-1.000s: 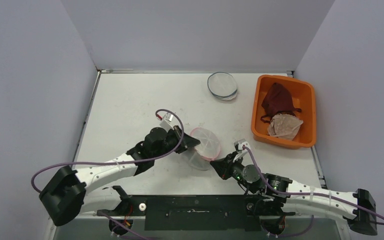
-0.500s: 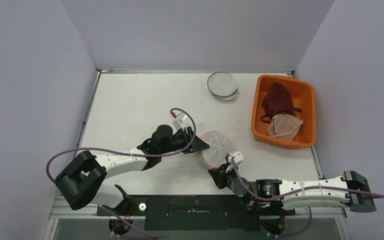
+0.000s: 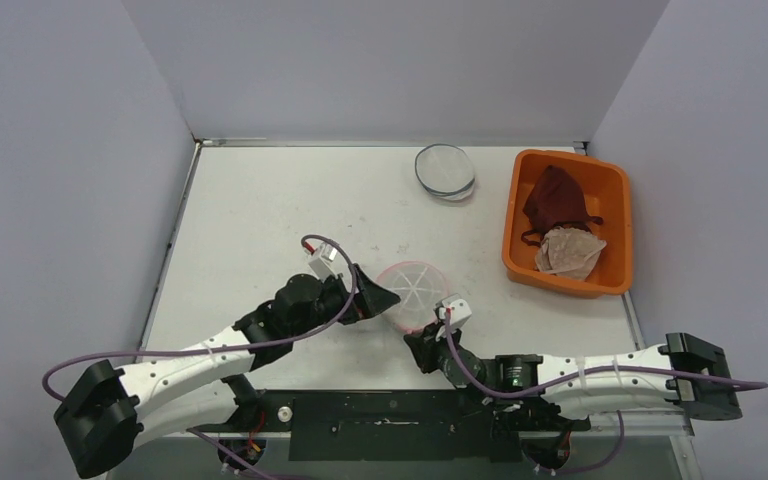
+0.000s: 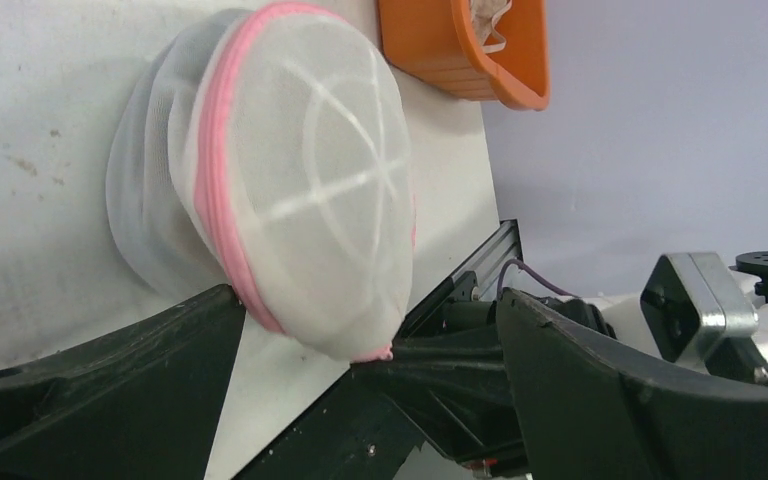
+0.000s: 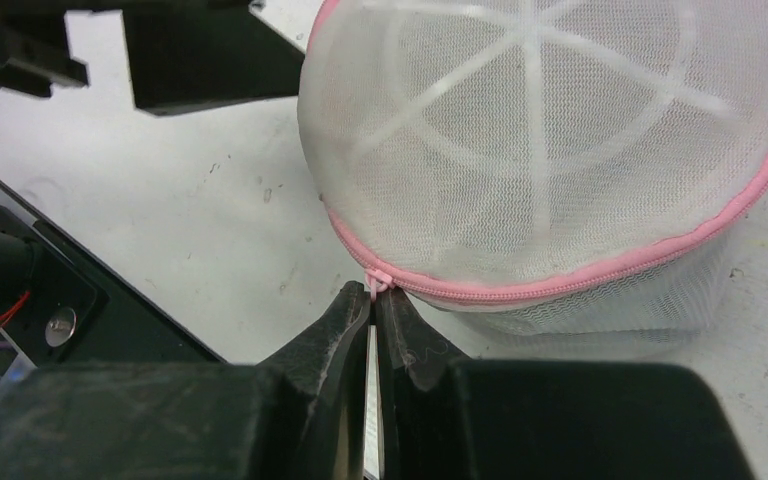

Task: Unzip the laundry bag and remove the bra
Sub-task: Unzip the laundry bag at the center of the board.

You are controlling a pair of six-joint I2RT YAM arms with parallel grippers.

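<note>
The left gripper opened its fingers, releasing the laundry bag.

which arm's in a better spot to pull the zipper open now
Right. The right arm has its jaws shut on the zipper pull of the laundry bag, so it likely just needs to drag along the zip. The left arm has open jaws beside the bag, gripping nothing.
</note>
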